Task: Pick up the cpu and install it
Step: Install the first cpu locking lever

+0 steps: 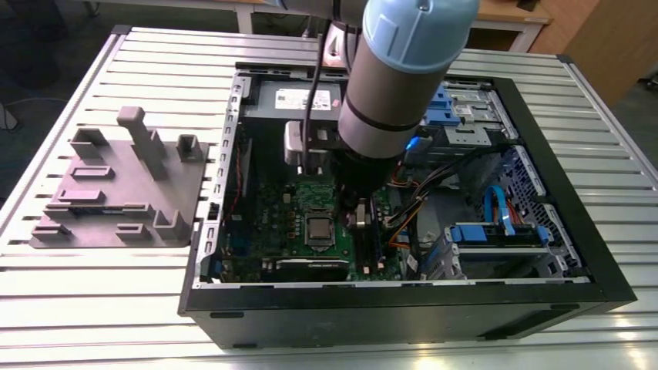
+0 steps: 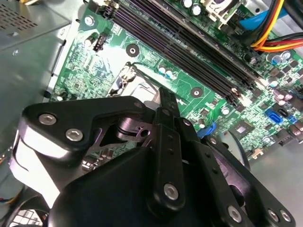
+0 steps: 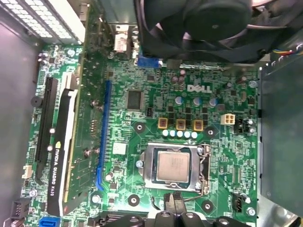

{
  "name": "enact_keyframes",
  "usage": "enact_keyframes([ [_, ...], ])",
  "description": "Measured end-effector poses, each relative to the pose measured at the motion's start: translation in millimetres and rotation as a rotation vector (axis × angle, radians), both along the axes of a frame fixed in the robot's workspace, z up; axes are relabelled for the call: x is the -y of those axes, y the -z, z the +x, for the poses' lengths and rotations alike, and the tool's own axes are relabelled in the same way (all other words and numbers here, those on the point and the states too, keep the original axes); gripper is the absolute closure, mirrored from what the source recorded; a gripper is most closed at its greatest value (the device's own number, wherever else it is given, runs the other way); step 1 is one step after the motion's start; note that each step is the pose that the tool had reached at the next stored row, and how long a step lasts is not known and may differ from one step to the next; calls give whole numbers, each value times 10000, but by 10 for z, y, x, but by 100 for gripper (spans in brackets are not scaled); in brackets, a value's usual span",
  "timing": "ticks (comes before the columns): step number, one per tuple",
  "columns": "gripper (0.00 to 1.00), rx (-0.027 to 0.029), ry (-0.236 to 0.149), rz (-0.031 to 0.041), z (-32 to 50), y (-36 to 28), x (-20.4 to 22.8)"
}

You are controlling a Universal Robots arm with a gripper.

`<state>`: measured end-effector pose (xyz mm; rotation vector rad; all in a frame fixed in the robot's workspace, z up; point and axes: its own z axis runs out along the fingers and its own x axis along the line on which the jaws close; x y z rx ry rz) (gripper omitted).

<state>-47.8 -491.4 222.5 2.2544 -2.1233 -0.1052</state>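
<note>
Two jaws, fully shut on nothing, just beside the socketed cpu [image 3: 174,166].

White lettering on motherboard [image 3: 142,127]; more along graphics card's [image 3: 60,161] edge

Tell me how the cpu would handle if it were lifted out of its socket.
The cpu looks like a flat, rigid square, so probably stiff. Its shiny metal top may be slippery. Lying flush in the socket frame, it likely offers little edge to grip.
</note>
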Motion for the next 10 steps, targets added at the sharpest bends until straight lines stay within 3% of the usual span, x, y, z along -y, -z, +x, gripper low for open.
enact_keyframes([
  [6,90,0,-13,-2,1,17,21],
  [10,90,0,-13,-2,1,60,24],
])
